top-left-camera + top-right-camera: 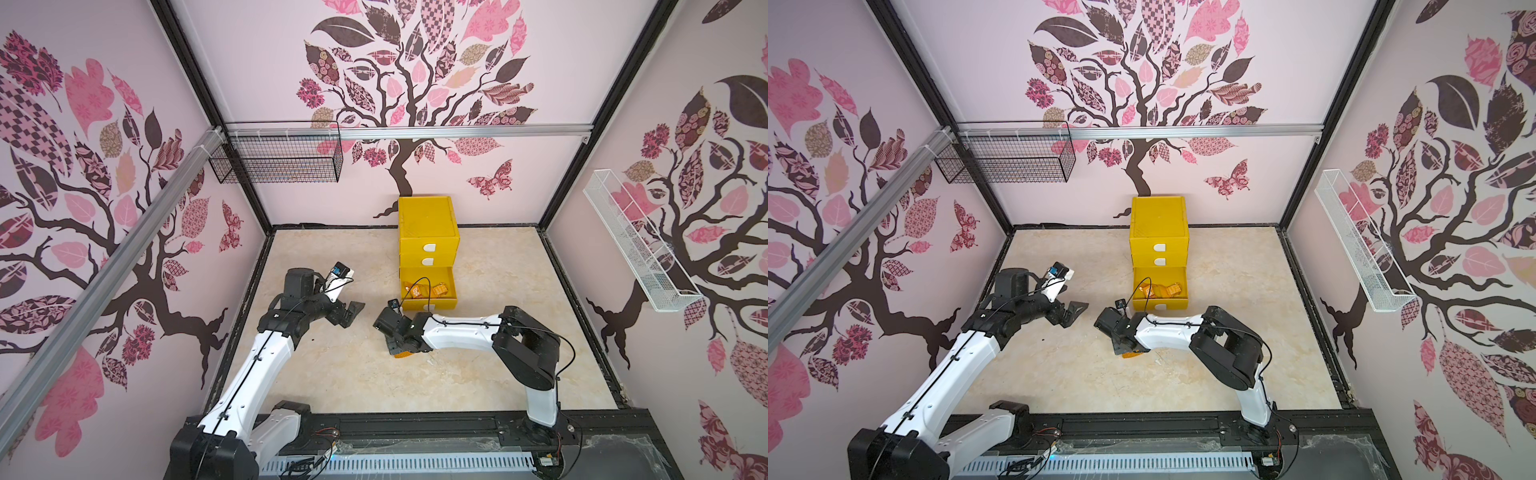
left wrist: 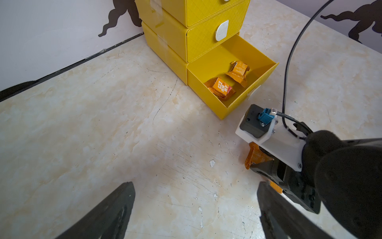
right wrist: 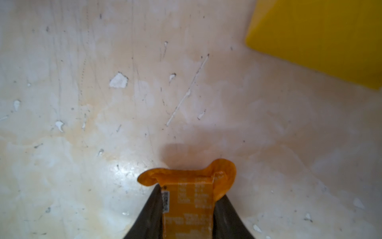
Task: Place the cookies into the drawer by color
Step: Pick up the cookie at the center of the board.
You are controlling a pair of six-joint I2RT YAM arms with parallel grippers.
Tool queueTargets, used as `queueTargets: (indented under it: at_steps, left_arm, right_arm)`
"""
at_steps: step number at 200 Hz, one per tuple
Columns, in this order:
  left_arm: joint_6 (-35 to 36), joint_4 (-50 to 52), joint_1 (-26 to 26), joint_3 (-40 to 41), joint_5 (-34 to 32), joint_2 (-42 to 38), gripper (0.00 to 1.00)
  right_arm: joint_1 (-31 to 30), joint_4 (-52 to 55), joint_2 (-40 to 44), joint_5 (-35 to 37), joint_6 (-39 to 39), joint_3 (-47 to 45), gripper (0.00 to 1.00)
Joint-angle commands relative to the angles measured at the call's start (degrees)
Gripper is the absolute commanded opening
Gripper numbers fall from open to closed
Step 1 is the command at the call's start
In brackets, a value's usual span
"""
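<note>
Right hand (image 3: 189, 194): jaws clamped on one orange crinkly foil packet (image 3: 187, 178), fingers pointing down, close to the beige marbled counter (image 1: 353, 374). Packet print and barcode strip are blurred and unreadable.

Left hand (image 2: 195, 185): jaws wide apart, angled toward the yellow plastic three-drawer cabinet (image 1: 428, 232).

Bottom drawer (image 2: 206, 101): pulled out. Two more orange packets (image 2: 220, 88) lie inside; their white characters are illegible.

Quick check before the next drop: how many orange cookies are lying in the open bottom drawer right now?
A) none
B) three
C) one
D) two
D: the left wrist view shows two orange cookies inside the bottom drawer, while the third orange cookie sits between the fingers of the right hand.
</note>
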State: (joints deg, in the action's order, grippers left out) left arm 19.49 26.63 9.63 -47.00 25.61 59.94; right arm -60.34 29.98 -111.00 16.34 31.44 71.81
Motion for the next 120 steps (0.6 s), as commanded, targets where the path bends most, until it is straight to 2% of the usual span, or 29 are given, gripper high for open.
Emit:
queueTargets:
  at_steps: [1, 67, 96, 120]
  left_arm:
    - [-0.17, -0.41, -0.27, 0.05, 0.19, 0.16, 0.97]
    - [-0.44, -1.33, -0.28, 0.67, 1.23, -0.10, 0.97]
    - [-0.28, -0.24, -0.26, -0.17, 0.63, 0.52, 0.97]
    - [-0.54, -1.12, -0.24, 0.55, 1.63, 0.17, 0.97]
  right_arm:
    - [0.56, 2.32, 4.77, 2.29, -0.61, 0.41, 0.32]
    - [5.47, 0.99, 14.66, 4.75, -3.34, -1.27, 0.33]
    - [9.87, 2.30, 15.42, 5.86, -6.03, 1.56, 0.34]
    - [13.89, -2.52, 16.04, 6.08, -8.01, 0.89, 0.34]
